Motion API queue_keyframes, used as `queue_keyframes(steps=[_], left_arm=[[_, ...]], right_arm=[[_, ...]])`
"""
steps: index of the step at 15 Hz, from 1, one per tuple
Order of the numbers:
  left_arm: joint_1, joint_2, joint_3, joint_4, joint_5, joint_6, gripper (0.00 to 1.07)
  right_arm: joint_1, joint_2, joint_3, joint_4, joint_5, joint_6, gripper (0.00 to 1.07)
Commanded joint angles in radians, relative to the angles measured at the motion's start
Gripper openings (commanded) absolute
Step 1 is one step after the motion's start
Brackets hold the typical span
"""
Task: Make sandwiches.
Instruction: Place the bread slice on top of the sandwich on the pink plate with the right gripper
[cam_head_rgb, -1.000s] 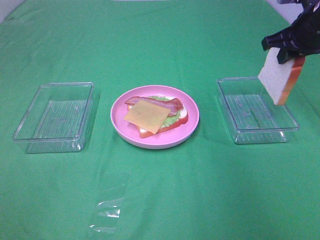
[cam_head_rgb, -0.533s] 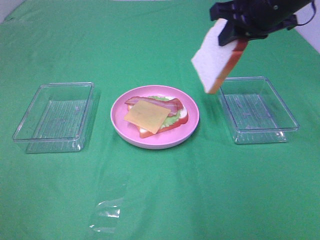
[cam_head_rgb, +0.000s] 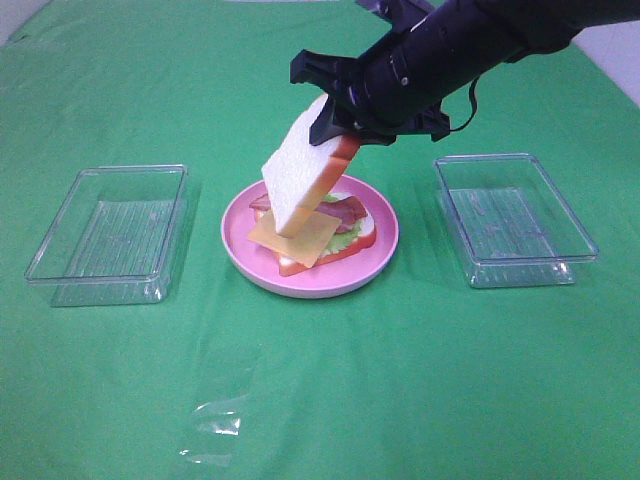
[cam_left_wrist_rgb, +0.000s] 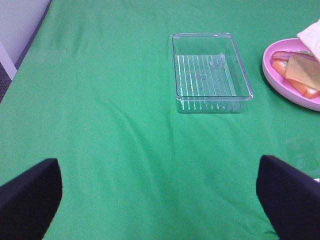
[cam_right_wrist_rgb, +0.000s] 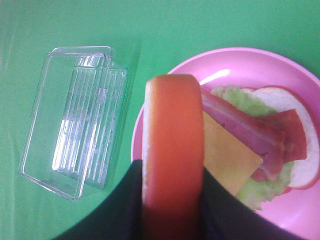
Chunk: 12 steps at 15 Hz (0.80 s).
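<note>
Nearest me, the left claw (cam_left_wrist_rgb: 160, 192) hangs released over bare green surface (cam_head_rgb: 400, 380). Further in, on the pink plate (cam_head_rgb: 372, 262), the open sandwich (cam_head_rgb: 310, 232) shows cheese, bacon, lettuce. Above it the right claw (cam_head_rgb: 338, 128) grips 1 tilted bread slice (cam_head_rgb: 298, 180); dropped slanted, it could land crooked and slide off.

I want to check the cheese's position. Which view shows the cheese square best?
Exterior high: the cheese square lies atop the stack, though the held bread slice overlaps it. Right wrist shows one part; left wrist a small piece at the edge.
</note>
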Motion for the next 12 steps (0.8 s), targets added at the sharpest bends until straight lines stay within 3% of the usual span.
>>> queue_keyframes(steps=[1,4,10,12], left_arm=[[-0.001,-0.021,0.003,-0.001,-0.003,0.003,0.98],[-0.001,-0.021,0.003,-0.001,-0.003,0.003,0.98],[-0.001,-0.021,0.003,-0.001,-0.003,0.003,0.96],[-0.001,-0.021,0.003,-0.001,-0.003,0.003,0.96]], right_arm=[[0.005,0.045,-0.006,0.109,-0.034,-0.064,0.21],[0.008,0.087,-0.006,0.193,-0.062,-0.148,0.21],[0.008,0.123,-0.006,0.177,-0.134,-0.246,0.22],[0.008,0.128,-0.006,0.146,-0.139,-0.249,0.3]])
